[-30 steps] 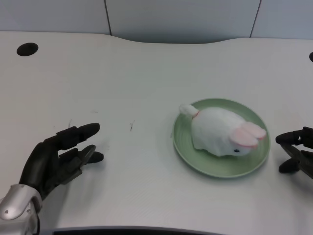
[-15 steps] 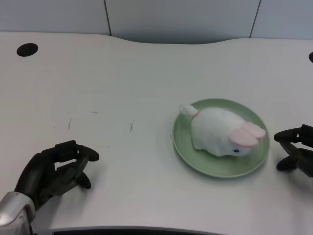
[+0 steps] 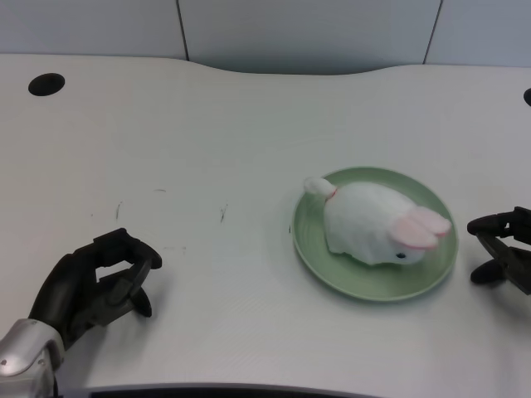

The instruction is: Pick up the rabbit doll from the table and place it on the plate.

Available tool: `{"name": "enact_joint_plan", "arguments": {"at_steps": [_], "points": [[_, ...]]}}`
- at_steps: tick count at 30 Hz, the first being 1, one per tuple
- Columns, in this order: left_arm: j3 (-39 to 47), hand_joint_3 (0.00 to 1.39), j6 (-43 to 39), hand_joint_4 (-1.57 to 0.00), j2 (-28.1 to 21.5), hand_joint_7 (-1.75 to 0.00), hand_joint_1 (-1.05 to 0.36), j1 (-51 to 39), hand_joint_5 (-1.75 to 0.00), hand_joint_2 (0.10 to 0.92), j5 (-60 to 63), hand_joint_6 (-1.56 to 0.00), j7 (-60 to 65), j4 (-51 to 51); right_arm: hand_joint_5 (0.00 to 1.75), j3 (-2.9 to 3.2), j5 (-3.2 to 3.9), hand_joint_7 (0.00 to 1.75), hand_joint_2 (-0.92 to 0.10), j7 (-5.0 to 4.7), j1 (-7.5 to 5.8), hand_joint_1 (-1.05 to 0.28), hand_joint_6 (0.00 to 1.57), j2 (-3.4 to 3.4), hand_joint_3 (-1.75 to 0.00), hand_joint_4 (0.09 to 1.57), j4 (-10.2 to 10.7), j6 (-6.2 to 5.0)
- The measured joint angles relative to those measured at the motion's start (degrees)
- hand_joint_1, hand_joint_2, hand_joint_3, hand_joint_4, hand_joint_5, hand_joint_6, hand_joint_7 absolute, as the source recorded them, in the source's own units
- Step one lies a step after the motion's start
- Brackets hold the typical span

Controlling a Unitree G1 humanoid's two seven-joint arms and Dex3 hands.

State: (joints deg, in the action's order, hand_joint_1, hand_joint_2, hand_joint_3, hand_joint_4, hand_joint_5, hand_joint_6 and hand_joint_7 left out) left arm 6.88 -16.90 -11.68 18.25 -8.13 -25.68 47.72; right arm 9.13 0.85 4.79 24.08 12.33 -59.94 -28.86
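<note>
The white rabbit doll [image 3: 373, 221], with pink ears and a small tail, lies on the green plate [image 3: 319, 257] right of the table's middle. My left hand [image 3: 93, 285] sits low at the front left, far from the plate, its fingers curled in with nothing inside them. The right hand [image 3: 504, 252] shows at the picture's right edge, just beside the plate.
A dark round hole [image 3: 46, 83] is cut in the white table [image 3: 224, 141] at the back left. Small dark marks [image 3: 222, 214] dot the surface between my left hand and the plate. Grey wall panels run behind the table's far edge.
My left hand has drawn back toward the front left corner, and its spread fingers have curled in. The rabbit doll and the plate have not moved.
</note>
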Motion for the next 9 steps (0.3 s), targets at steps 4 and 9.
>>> {"name": "enact_joint_plan", "arguments": {"at_steps": [4,9], "points": [[0.1,0.6,0.1,-0.59,0.0,-1.52,-0.55,0.4,-1.75,0.921,0.0,-0.49,0.0,0.5,1.1,0.04,-0.02,0.91,-0.92,-1.82,0.16,-0.79,0.78,-0.1,-0.18,0.88,0.0,0.15],[0.2,0.59,0.5,-0.59,0.0,-1.53,-0.55,0.9,-1.75,0.921,0.0,-0.47,0.6,1.0,1.15,0.13,0.03,0.94,-0.92,-2.75,0.17,-0.8,0.8,-0.3,-0.18,0.9,0.0,0.24]]}}
